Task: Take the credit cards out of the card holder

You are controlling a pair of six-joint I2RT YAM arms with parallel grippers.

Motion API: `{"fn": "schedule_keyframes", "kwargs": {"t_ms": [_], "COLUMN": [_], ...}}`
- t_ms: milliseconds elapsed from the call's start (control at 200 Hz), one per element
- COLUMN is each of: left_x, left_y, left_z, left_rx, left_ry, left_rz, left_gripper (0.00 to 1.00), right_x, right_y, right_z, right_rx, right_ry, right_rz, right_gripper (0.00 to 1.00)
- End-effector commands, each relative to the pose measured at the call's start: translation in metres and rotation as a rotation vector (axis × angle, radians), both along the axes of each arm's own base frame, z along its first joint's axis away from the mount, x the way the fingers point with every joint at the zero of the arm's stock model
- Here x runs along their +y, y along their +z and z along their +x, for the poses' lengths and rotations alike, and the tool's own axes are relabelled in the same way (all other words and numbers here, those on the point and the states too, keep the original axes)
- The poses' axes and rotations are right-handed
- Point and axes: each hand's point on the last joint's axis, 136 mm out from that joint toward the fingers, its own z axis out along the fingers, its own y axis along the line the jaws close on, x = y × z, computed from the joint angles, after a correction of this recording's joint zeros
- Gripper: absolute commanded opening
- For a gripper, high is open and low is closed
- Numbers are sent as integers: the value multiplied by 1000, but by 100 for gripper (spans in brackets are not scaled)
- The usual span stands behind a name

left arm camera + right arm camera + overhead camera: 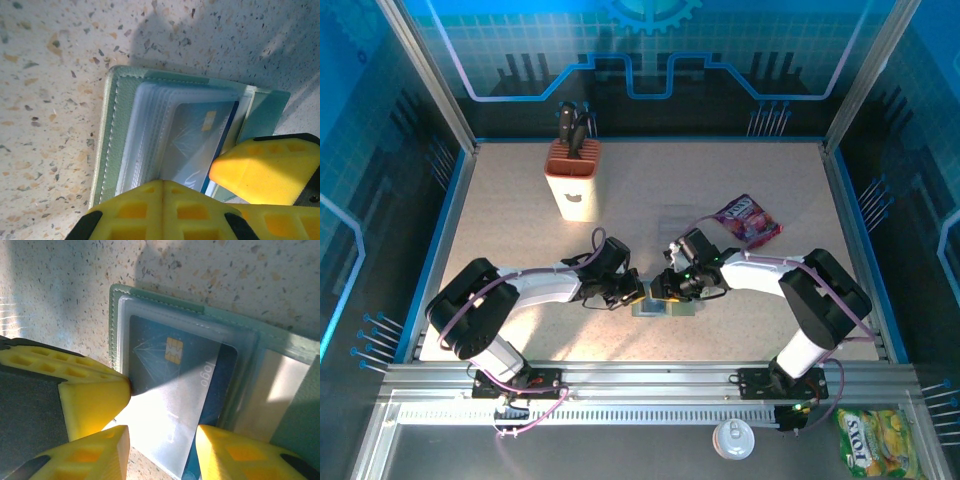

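Observation:
The grey-green card holder (111, 135) lies open on the speckled table, with clear sleeves fanned over it. A blue credit card (160, 365) with a gold chip sits under the top sleeve. My left gripper (162, 182) is shut, fingertips together, and is at the left edge of the holder and its sleeves. My right gripper (162, 450) straddles the near corner of the card and its sleeve, one finger against each side. In the top view both grippers meet over the holder (660, 308), the left gripper (632, 294) on its left and the right gripper (672, 288) on its right.
A tan knife block (572, 180) stands at the back left. A purple snack packet (748, 220) lies just behind the right arm. Off the table at the near right are a white lid (733, 438) and a yellow packet (880, 440).

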Motion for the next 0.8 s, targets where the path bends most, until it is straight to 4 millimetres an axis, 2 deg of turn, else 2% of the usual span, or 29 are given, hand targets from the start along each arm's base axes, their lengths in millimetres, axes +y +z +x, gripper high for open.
{"fn": "schedule_keyframes", "kwargs": {"t_ms": [0,420,610,795], "left_x": [6,4,0,-8], "left_y": [-11,-7,4,14], "left_z": [-6,-4,0,2], "left_rx": [23,15,-7,-24], "left_ry": [-5,-8,-13,-36], "left_rz": [46,41,25,3], "left_gripper": [5,5,5,5], "right_x": [-14,-17,-16,-20], "right_y": [-6,11,21,22], "right_z": [0,1,3,4], "right_rx": [8,-16,-42,-50], "right_ry": [-16,-10,-11,-20], "right_rz": [-72,-80,-69,-77], "right_gripper": [42,42,43,43]}}
